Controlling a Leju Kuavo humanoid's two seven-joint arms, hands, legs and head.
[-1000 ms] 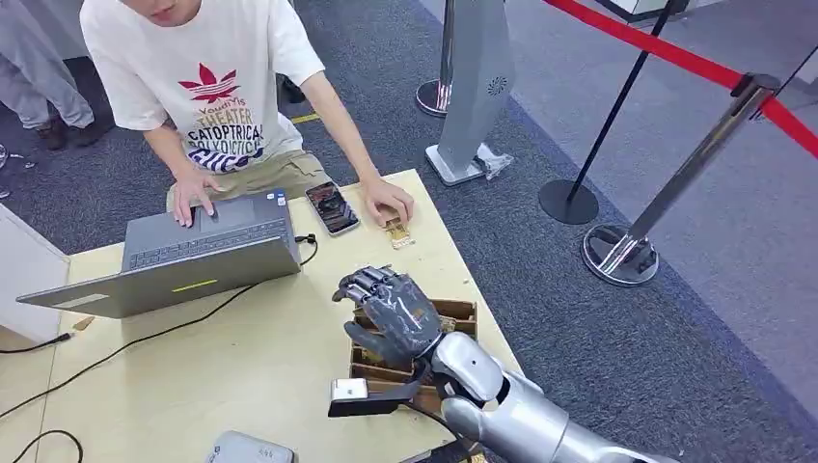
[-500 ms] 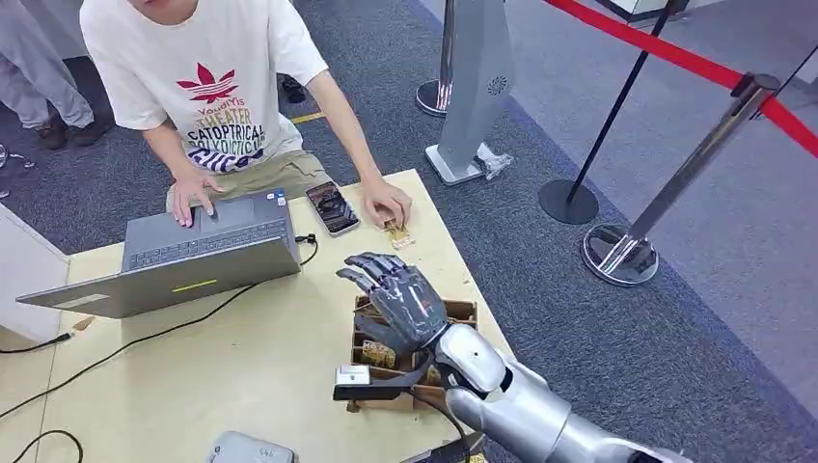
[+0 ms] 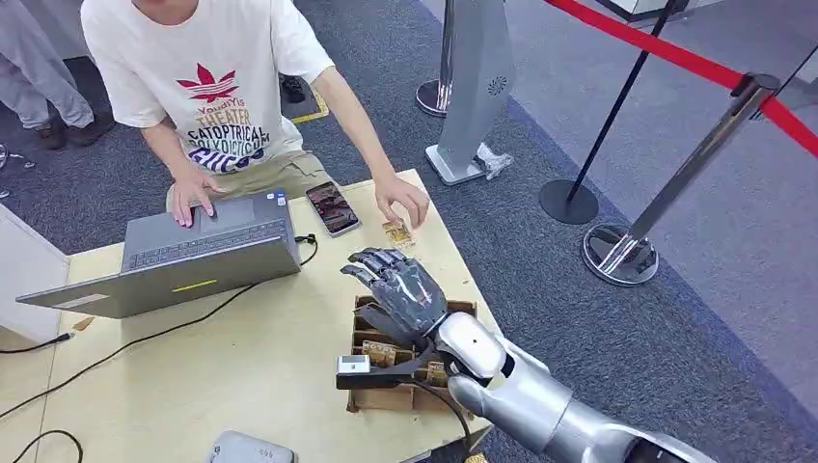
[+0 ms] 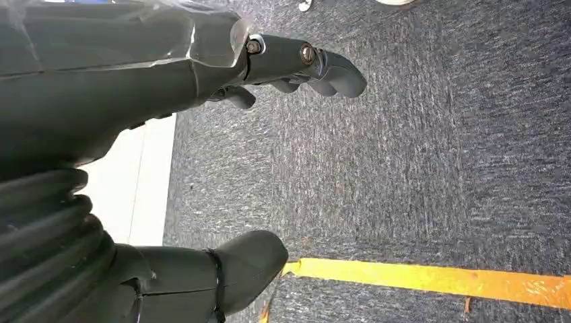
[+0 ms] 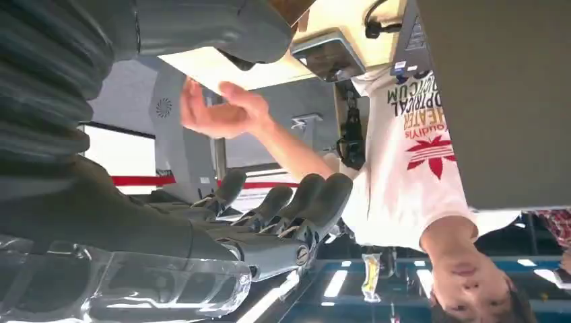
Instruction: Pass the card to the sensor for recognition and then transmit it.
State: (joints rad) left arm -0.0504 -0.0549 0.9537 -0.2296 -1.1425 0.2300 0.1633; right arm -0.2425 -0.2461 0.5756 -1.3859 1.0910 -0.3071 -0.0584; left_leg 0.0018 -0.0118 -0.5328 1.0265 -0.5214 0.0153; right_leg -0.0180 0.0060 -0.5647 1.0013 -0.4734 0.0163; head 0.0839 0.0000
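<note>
- Hovering above the brown card box (image 3: 384,340) at the tabletop's (image 3: 260,357) near right, our right hand (image 3: 400,292) is empty, fingers apart.
- We see a card (image 3: 395,232) on the far right edge, just under the person's hand (image 3: 403,199).
- Our left hand (image 4: 202,121) hangs over carpet, fingers loosely curled, holding nothing.
- A laptop (image 3: 183,256) and phone (image 3: 333,207) lie far left.

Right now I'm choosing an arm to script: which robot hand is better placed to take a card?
Right. The right robot hand hovers open above the wooden card box on the table. The left robot hand hangs over grey carpet.
</note>
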